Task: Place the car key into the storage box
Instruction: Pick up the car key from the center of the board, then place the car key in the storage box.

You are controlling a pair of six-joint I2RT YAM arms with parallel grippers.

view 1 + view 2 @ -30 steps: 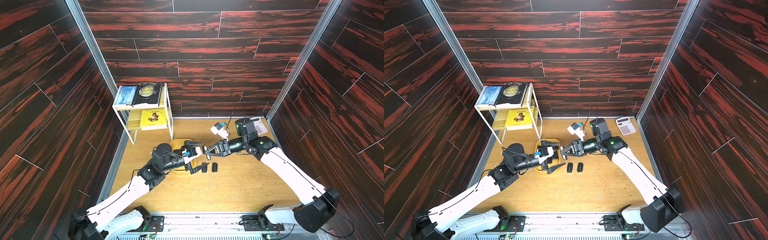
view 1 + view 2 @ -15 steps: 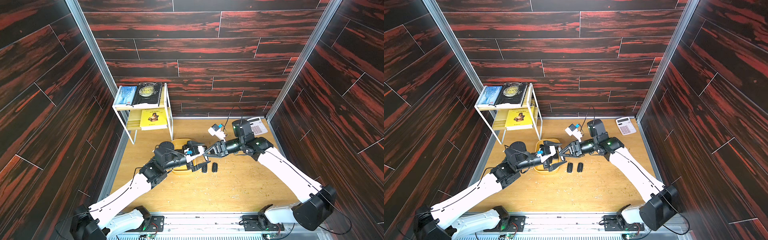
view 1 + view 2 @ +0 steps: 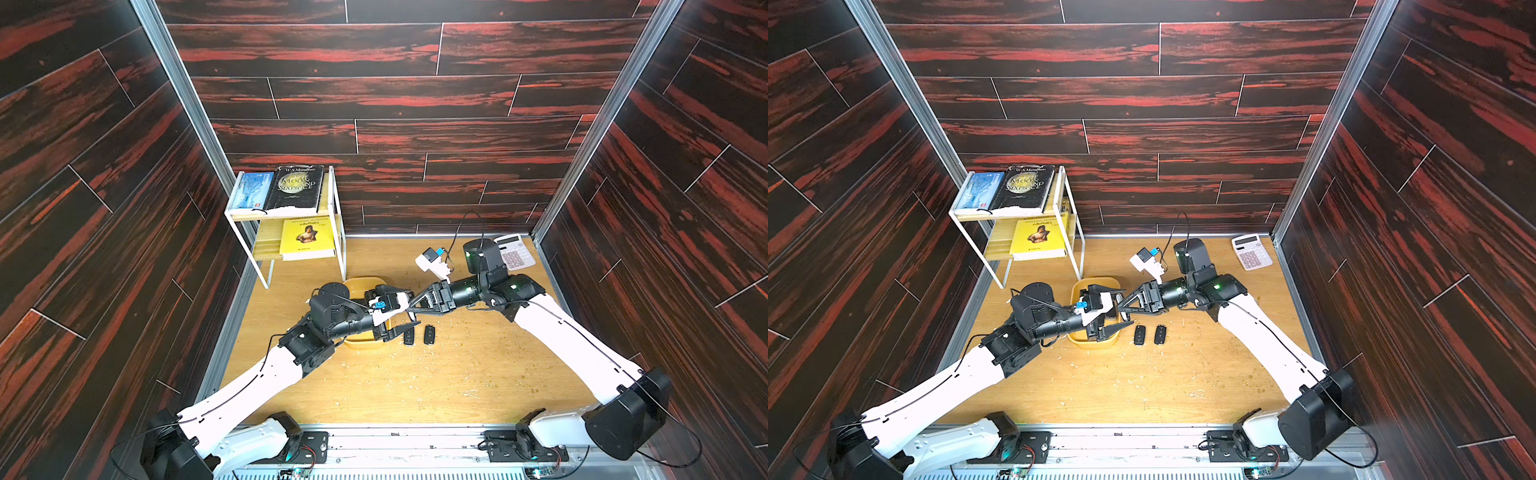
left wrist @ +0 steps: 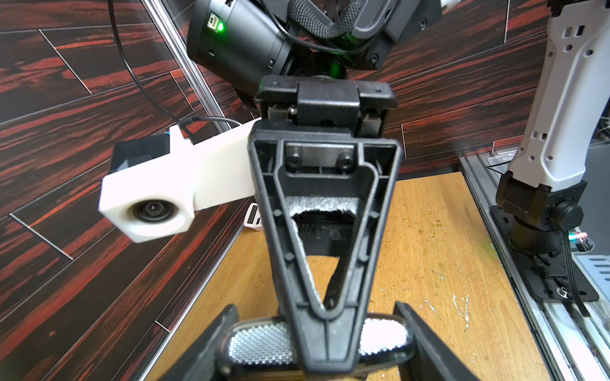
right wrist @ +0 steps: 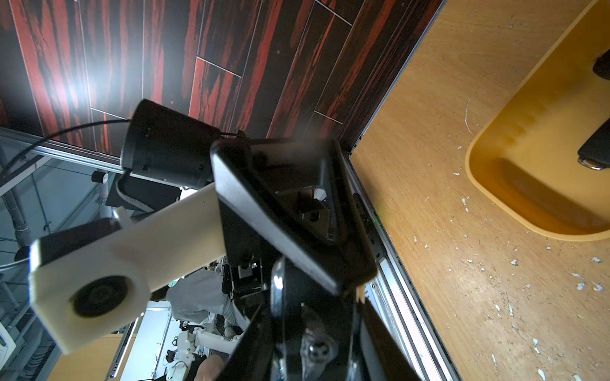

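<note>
The left gripper [image 4: 317, 333] has narrowed onto the car key [image 4: 264, 346], pinching it end to end. Whether the right gripper [image 3: 1122, 308], tip against it, still holds, I cannot tell. The storage box [image 3: 1096, 343] lies just below the left gripper: likely a handover before the drop.

2 car keys [image 3: 409, 336] [image 3: 429, 334] on the table [image 3: 415, 386], 1 storage box [image 3: 361, 343], 3 books [image 3: 297, 187], 1 calculator [image 3: 515, 253], 1 shelf rack [image 3: 338, 232]

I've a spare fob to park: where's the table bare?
Bare: front stretch from the key fobs to the near edge; the back strip between shelf rack and calculator. Crowded: at the storage box, where left gripper and right gripper meet at the car key.
</note>
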